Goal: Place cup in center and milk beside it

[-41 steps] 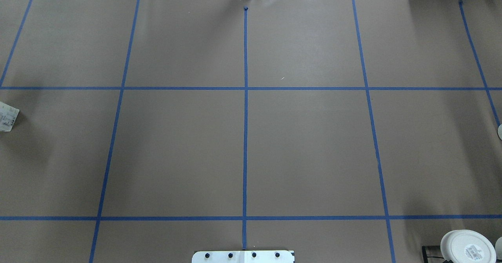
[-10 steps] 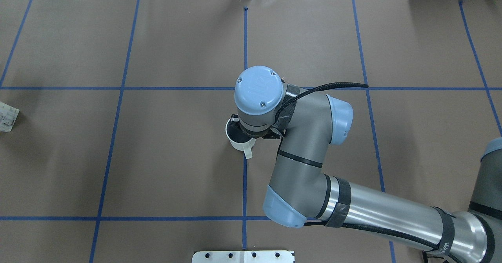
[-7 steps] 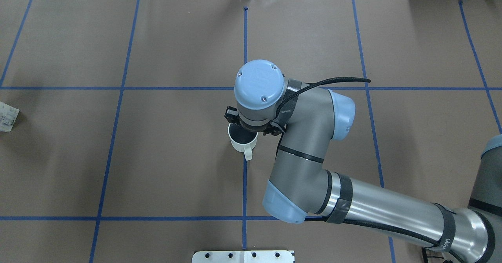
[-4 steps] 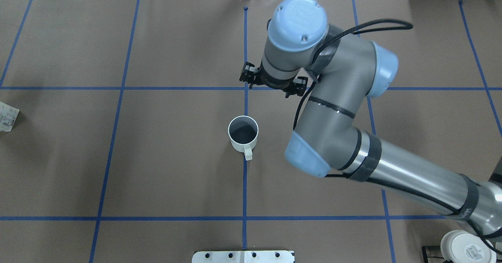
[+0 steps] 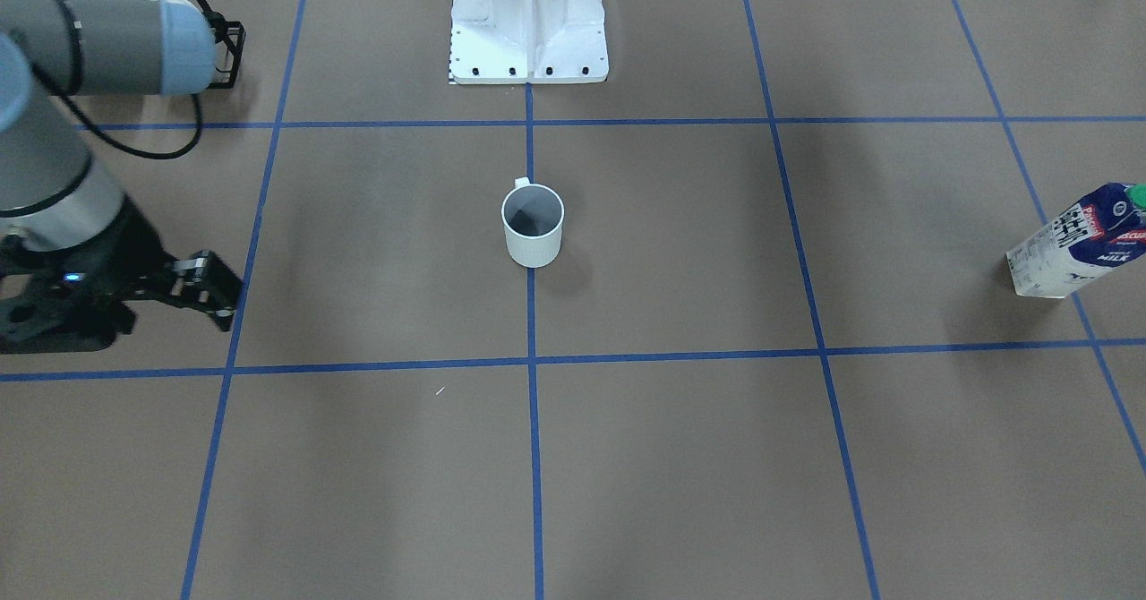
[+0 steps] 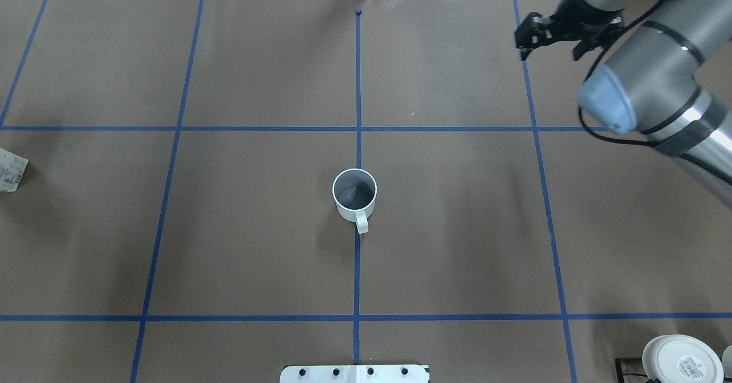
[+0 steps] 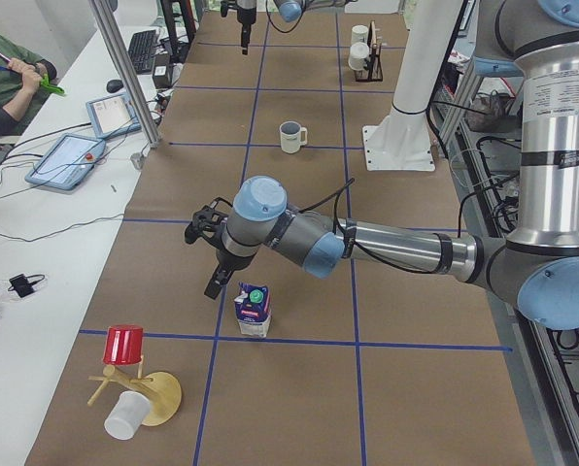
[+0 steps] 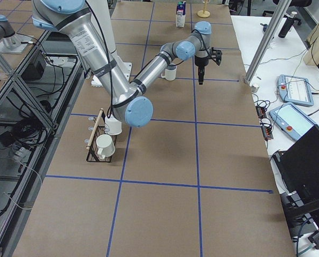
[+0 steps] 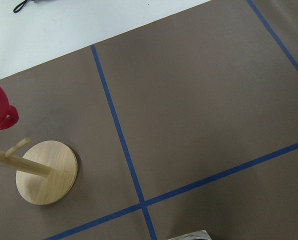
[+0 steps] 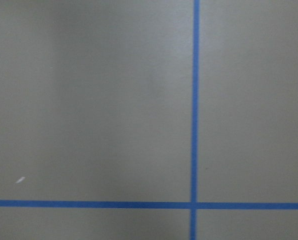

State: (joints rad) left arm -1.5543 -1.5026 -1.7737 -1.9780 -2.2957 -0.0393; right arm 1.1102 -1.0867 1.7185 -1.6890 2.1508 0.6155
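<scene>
The cup (image 6: 354,195), a plain white mug with a grey inside, stands upright alone on the middle blue line at the center of the brown surface (image 6: 446,217). Its handle points toward the robot. It also shows in the front view (image 5: 533,226). My right gripper (image 6: 550,50) is open and empty, far back on the right, well away from the cup. The milk (image 5: 1074,244) stands at the table's left end, and also shows in the left-side view (image 7: 254,311). My left gripper (image 7: 210,254) hovers just beside and above it; it is open.
A wooden mug tree (image 7: 134,388) with a red cup (image 7: 124,345) stands near the milk. A black rack (image 8: 101,143) with white mugs sits by the robot's right side. The white robot base (image 5: 528,22) is at the near edge. Tablets and a person are beyond the far edge.
The right gripper opened and let go of the cup at the center, then rose and swung away to the far right. The cup has stayed where it was set.
</scene>
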